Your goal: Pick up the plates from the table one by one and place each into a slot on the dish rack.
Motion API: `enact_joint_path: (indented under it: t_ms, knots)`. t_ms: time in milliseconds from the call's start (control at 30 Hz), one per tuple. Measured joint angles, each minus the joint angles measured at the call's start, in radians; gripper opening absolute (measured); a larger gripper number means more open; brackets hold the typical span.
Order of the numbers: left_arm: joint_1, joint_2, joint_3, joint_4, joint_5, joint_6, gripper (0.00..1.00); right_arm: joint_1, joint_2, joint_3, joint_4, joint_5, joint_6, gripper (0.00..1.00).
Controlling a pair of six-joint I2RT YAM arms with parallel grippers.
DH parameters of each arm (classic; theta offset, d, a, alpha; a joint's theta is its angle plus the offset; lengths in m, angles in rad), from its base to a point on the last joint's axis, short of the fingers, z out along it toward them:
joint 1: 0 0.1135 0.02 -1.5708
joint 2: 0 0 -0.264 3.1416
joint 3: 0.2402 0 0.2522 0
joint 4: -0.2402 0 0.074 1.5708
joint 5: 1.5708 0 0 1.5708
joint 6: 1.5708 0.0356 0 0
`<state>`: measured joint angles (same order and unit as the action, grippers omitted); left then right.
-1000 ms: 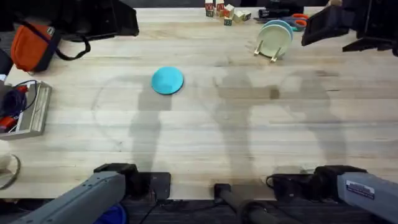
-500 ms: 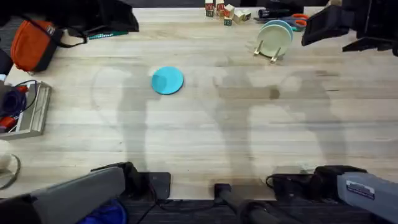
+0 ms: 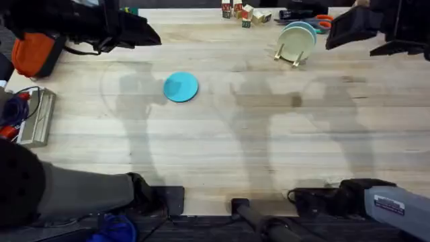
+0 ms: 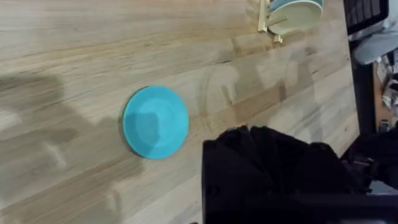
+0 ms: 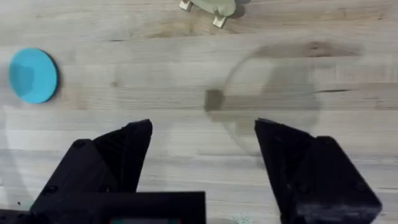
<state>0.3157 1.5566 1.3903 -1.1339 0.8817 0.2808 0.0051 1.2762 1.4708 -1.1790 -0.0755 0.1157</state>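
Two pale plates point(image 3: 297, 37) are already standing in the dish rack point(image 3: 287, 56) at about one o'clock on the tabletop point(image 3: 269, 148). One cyan plate point(image 3: 181, 87) is lying flat near eleven o'clock, waiting for pickup. The right end effector point(image 5: 202, 155) is hanging spread and empty; the left end effector's state I cannot tell.

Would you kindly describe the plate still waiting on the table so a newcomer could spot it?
On the large pale wooden tabletop, look left of centre: a small round bright cyan-blue plate lies flat, alone. The pale plates stand upright in the small light-wood dish rack at the far right.
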Motion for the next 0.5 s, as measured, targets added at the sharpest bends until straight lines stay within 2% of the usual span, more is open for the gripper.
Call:
enact_joint_path:
  t_ms: [300,500]
  knots:
    - [0.0,0.03,0.0,0.0,0.015,0.02,0.038,0.0,0.0,0.0,0.0,0.0,-0.004,0.993]
    - [0.0,0.038,0.0,0.001,-0.017,0.033,0.039,0.0,0.0,0.0,0.0,0.0,-0.004,0.993]
